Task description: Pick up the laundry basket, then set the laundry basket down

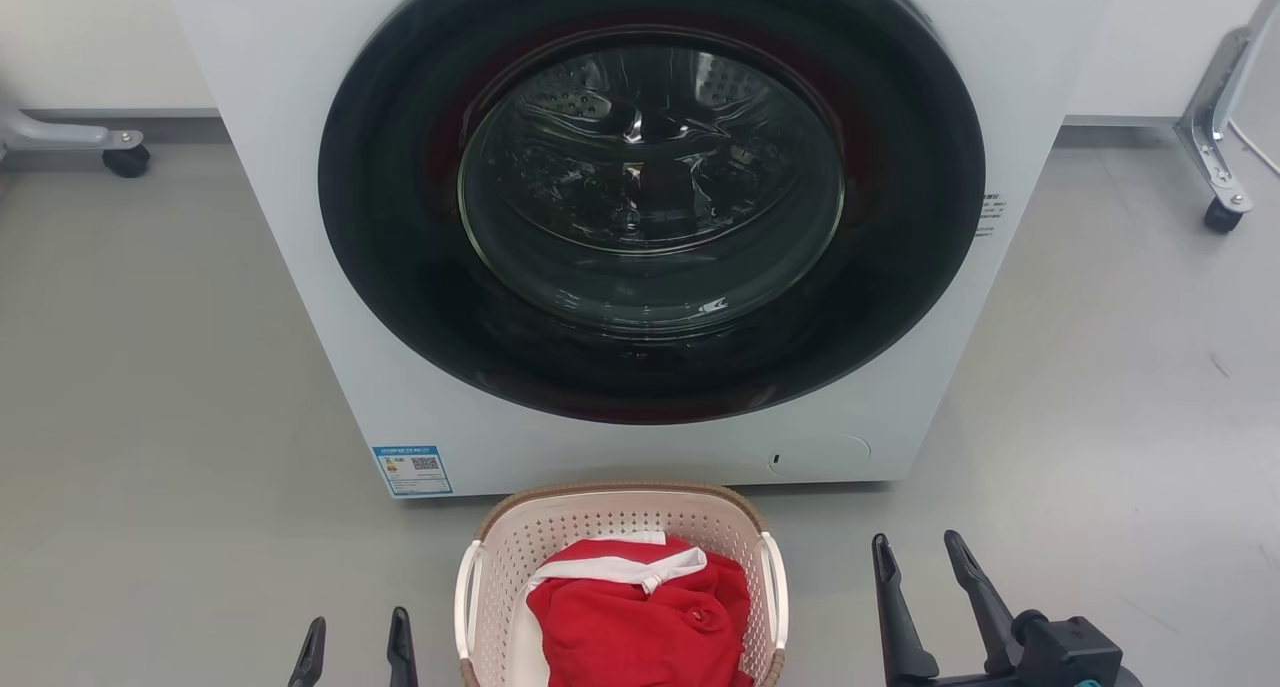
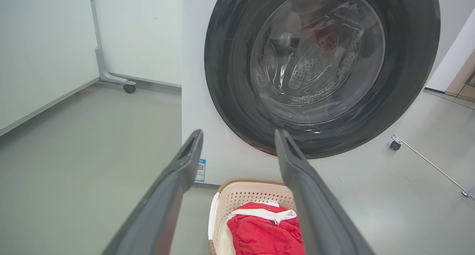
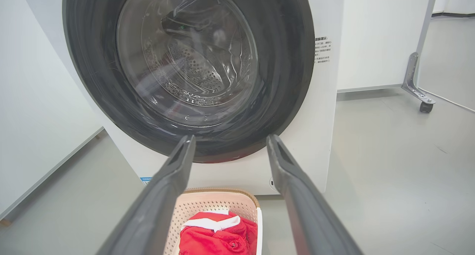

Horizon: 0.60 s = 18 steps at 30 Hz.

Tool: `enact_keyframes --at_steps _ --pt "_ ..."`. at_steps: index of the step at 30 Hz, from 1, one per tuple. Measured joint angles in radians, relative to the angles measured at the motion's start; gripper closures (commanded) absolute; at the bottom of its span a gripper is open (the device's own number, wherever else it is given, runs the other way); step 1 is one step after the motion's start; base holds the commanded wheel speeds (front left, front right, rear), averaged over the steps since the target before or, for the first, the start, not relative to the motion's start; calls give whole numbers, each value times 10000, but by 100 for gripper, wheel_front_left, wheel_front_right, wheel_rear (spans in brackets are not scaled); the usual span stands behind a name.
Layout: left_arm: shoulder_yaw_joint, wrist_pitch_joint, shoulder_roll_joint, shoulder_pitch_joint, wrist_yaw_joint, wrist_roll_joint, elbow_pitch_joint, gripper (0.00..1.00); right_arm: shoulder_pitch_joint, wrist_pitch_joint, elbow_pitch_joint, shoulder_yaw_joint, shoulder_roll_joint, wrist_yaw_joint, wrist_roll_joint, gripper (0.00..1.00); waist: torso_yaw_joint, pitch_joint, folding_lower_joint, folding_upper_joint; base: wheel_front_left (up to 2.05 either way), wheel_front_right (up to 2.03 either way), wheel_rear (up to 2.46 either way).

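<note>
A grey floor (image 1: 150, 367) runs across the whole scene. On it stands a white front-loading washer (image 1: 300, 267), its round dark door (image 1: 650, 187) shut, with the metal drum visible through the glass. The laundry basket (image 1: 620, 522) sits on the floor just in front of the washer, centred below the door. It is cream-pink and perforated, with a brown woven-look rim and a white handle on each side. A red garment with a white band (image 1: 640, 627) is piled inside it.

The right end effector (image 1: 916, 539) is to the right of the basket and apart from it. Its two dark fingers are spread, point toward the washer and hold nothing. The left end effector (image 1: 359, 619) is just left of the basket's left handle, not touching it. Its fingers are also parted and empty. A small blue label (image 1: 412, 469) is stuck on the washer's lower left corner.
</note>
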Motion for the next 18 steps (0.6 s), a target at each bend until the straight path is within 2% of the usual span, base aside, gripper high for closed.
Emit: enact_keyframes --at_steps 4,5,13,18 --pt "-15 0 -2 0 -40 65 -8 0 2 0 -17 -58 42 0 -94 0 3 12 0 0 0 0 0" --pt "-19 0 -2 0 -96 77 -13 100 2 0 -23 -73 50 0 -138 100 5 16 -1 0 0 0 0" --pt "-58 44 -77 16 -96 -88 606 100 354 33 568 -84 77 40 -94 100 5 19 0 0 0 0 0" --pt "48 207 -81 6 -190 -481 679 100 358 209 575 -339 88 134 449 100 -1 -9 0 0 0 0 0"
